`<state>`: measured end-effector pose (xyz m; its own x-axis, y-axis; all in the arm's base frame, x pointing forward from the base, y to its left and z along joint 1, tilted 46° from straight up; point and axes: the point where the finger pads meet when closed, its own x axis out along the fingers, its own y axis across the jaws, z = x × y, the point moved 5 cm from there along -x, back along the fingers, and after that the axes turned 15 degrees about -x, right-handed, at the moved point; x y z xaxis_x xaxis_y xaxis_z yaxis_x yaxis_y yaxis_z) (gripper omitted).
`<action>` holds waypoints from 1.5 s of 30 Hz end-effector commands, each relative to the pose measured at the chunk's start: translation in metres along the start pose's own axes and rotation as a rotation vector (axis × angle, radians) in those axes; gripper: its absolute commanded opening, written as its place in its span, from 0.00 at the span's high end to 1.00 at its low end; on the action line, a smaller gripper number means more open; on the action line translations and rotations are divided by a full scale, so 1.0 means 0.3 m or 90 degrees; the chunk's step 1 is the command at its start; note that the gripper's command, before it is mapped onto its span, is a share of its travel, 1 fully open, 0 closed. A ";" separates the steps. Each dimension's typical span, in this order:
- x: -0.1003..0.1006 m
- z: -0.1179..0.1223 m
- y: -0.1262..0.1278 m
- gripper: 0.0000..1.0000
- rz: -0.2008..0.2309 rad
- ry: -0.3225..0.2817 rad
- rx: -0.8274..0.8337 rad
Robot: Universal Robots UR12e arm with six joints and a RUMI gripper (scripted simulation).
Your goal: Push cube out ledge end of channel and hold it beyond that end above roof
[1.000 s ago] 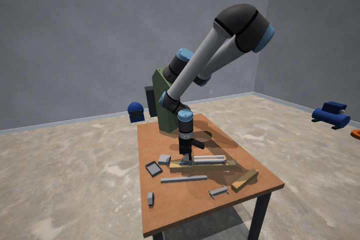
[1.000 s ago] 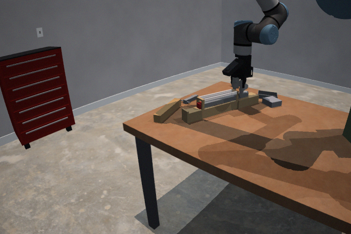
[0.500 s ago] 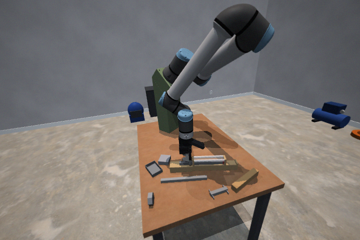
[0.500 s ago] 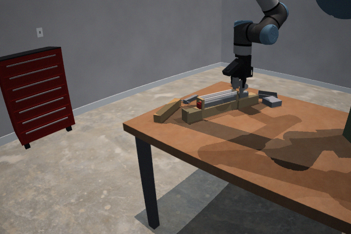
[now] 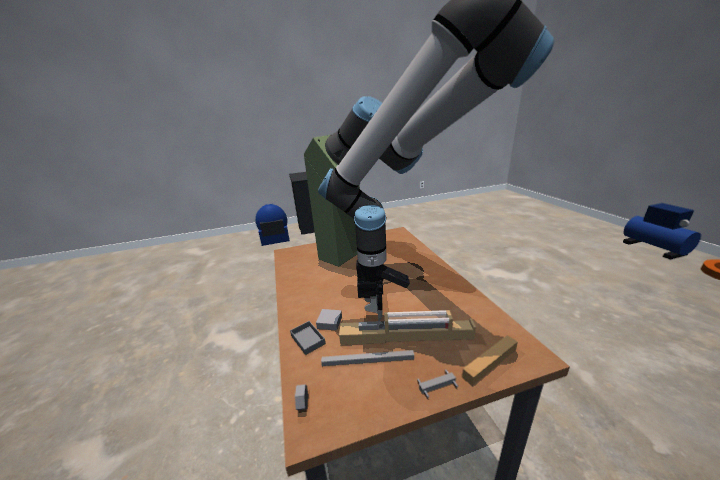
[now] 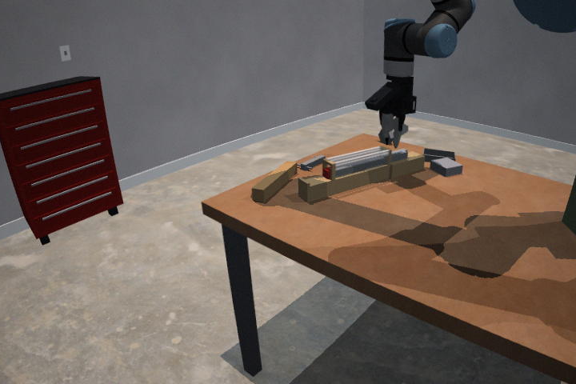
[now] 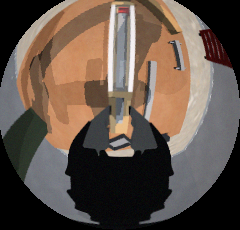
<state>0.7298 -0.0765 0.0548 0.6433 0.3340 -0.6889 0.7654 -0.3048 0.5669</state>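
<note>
orange-brown table (image 6: 388, 235) on mottled concrete floor (image 6: 94, 294), grey walls (image 6: 184, 58)

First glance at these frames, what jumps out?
The big grey arm folding down over the orange-brown table, its gripper hanging just above one end of the long tan channel. At the channel's other end the small red cube sits at the mouth. Off the table, a red drawer cabinet stands by the wall.

You've got: 1 channel (image 5: 412, 327) under the fingers | 1 red cube (image 6: 326, 172) at its far end | 1 wood block (image 5: 489, 358) | 1 long bar (image 5: 367, 357) | 1 tray (image 5: 307, 337) | 3 grey pieces.
</note>
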 end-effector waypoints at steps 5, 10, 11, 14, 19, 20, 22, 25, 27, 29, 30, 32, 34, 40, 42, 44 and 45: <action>-0.084 0.000 0.001 0.78 -0.001 0.000 0.000; -0.084 0.000 0.001 0.78 -0.001 0.000 0.000; -0.084 0.000 0.001 0.78 -0.001 0.000 0.000; -0.084 0.000 0.001 0.78 -0.001 0.000 0.000; -0.084 0.000 0.001 0.78 -0.001 0.000 0.000; -0.084 0.000 0.001 0.78 -0.001 0.000 0.000; -0.084 0.000 0.001 0.78 -0.001 0.000 0.000; -0.084 0.000 0.001 0.78 -0.001 0.000 0.000; -0.084 0.000 0.001 0.78 -0.001 0.000 0.000; -0.084 0.000 0.001 0.78 -0.001 0.000 0.000; -0.084 0.000 0.001 0.78 -0.001 0.000 0.000; -0.084 0.000 0.001 0.78 -0.001 0.000 0.000; -0.084 0.000 0.001 0.78 -0.001 0.000 0.000; -0.082 0.065 -0.013 1.00 -0.001 0.000 -0.001; -0.081 0.184 -0.044 1.00 -0.002 0.000 -0.001; -0.081 0.184 -0.044 1.00 -0.002 0.000 -0.001; -0.082 0.239 -0.060 1.00 -0.001 0.000 -0.001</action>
<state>0.7070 -0.1102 0.0532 0.6415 0.3330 -0.6910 0.7668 -0.3047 0.5650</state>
